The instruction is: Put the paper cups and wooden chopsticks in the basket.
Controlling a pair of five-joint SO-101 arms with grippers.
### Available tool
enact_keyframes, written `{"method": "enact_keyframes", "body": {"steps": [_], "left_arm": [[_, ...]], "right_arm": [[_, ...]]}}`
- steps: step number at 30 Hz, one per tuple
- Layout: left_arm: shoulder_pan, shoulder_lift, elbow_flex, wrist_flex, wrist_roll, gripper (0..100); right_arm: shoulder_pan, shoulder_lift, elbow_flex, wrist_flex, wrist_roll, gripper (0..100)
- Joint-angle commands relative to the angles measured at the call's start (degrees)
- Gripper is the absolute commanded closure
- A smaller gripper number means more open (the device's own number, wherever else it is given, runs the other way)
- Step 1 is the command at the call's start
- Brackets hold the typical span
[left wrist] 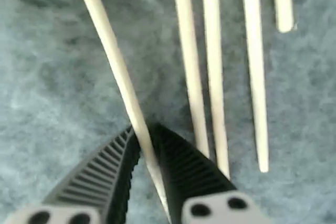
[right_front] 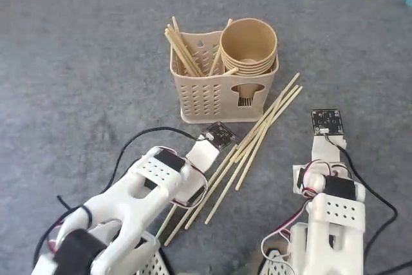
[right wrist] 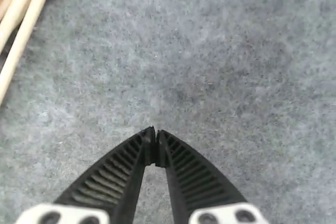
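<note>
Cups [right_front: 248,46] and some chopsticks [right_front: 183,53] are stowed in the basket [right_front: 206,98]; loose chopsticks [right_front: 257,140] are left, one clamped in the left hand [left wrist: 144,130]; the right hand [right wrist: 155,132] is closed, empty.

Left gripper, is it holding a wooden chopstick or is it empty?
Holding one: the left gripper with black ribbed fingers is shut on a thin pale wooden chopstick running between them.
</note>
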Motion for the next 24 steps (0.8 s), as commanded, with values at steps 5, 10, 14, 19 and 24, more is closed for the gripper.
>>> {"method": "enact_keyframes", "body": {"steps": [5,10,14,19,24], "left_arm": [[2.4,2.3,-4.2,6.9,-1.2,99],[2.4,2.3,-15.3,22.3,-1.3,99],[2.4,2.3,-20.0,25.8,-1.3,99],[2.5,2.3,-22.9,26.1,-1.3,99],[3.6,2.2,-31.4,33.5,-1.2,99]], "right_arm": [[0.1,-0.7,-0.2,0.3,0.1,99.1],[0.1,-0.7,-0.2,0.3,0.1,99.1],[0.1,-0.7,-0.2,0.3,0.1,99.1],[0.1,-0.7,-0.2,0.3,0.1,99.1],[0.1,-0.7,-0.2,0.3,0.1,99.1]]}}
